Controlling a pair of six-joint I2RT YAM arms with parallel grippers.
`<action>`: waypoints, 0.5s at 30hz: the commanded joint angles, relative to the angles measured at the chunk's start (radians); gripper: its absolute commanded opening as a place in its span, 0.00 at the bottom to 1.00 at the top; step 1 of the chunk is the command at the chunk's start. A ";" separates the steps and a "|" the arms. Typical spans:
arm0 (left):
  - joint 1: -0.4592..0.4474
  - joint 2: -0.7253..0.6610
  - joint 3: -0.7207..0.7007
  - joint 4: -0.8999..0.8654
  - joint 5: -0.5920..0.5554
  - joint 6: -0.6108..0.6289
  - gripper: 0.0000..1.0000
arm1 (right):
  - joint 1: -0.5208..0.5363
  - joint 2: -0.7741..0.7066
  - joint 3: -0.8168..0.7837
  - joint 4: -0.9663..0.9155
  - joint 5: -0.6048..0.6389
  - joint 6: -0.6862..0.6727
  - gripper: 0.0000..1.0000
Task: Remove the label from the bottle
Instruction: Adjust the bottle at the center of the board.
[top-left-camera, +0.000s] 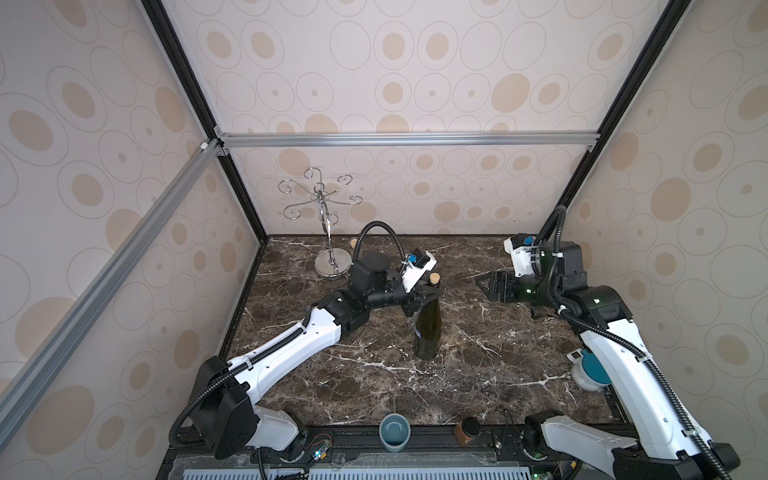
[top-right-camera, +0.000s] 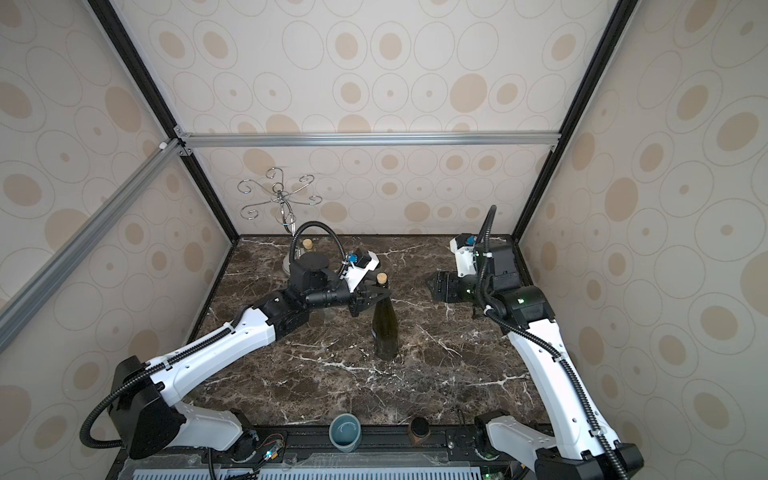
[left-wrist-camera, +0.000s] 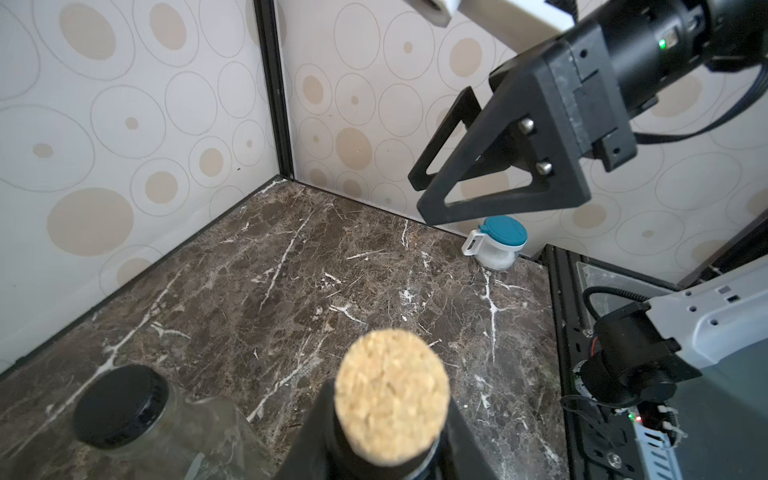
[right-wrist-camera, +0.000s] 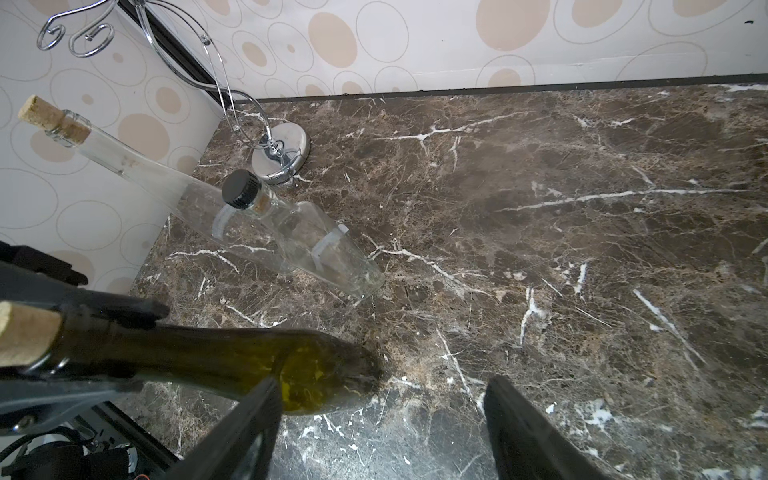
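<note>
One dark-green corked bottle (top-left-camera: 428, 332) stood upright near the middle of the tabletop (top-left-camera: 498, 374), its neck clamped in the closed left claw (top-left-camera: 432, 294), while the right claw (top-left-camera: 484, 286) hung open-jawed, well apart to the right.

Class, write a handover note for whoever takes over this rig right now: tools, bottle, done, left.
Left tool: shut on the green bottle at the neck, under the cork.
Right tool: open, empty, apart from the bottle.
Bottle: upright, middle of the table.
Done: bottle steadied.
Left: bring right tool in, peel the label; label not clearly visible here.
</note>
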 joint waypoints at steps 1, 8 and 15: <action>-0.012 -0.018 0.034 0.018 -0.042 0.008 0.13 | -0.006 0.000 -0.007 -0.003 -0.007 -0.002 0.79; -0.028 -0.070 0.061 -0.001 -0.224 -0.001 0.03 | -0.005 0.000 0.000 -0.019 -0.006 -0.005 0.78; -0.061 -0.115 0.086 -0.014 -0.413 -0.063 0.02 | -0.005 -0.003 0.000 -0.020 -0.005 -0.007 0.78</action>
